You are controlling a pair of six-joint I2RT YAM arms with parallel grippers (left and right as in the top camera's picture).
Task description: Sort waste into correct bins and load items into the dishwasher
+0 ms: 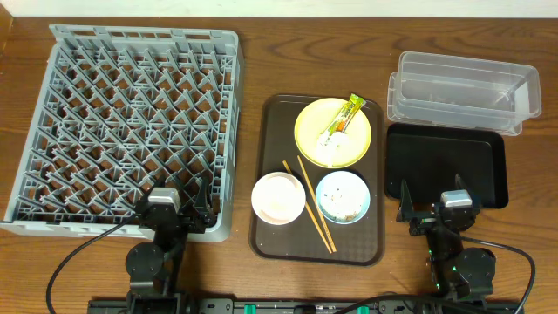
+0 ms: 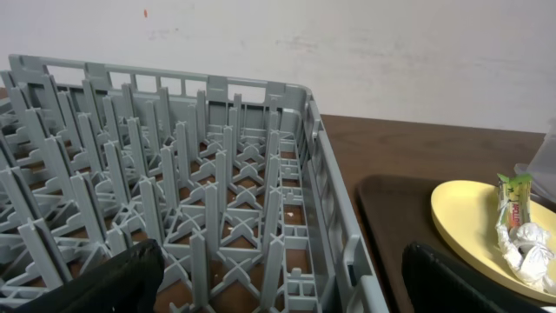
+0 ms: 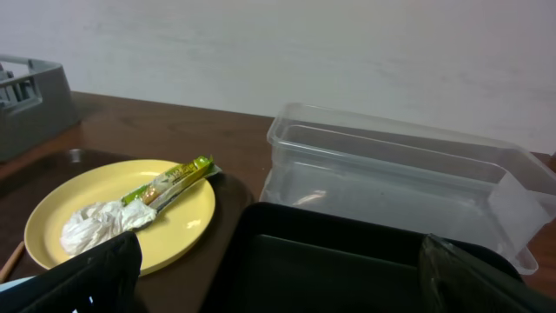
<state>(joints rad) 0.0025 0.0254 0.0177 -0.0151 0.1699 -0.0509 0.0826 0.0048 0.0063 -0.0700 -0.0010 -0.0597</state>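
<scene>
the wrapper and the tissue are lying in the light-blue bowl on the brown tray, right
Not quite. The wrapper and the tissue lie on the pale-yellow plate, not in the light-blue bowl. The plate does sit on the brown tray. The overhead view shows this, and the right wrist view agrees.

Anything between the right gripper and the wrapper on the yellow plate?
Nothing tall. Between the right gripper and the wrapper lie a corner of the black tray and the rim of the brown tray, both low. The tissue touches the wrapper.
</scene>
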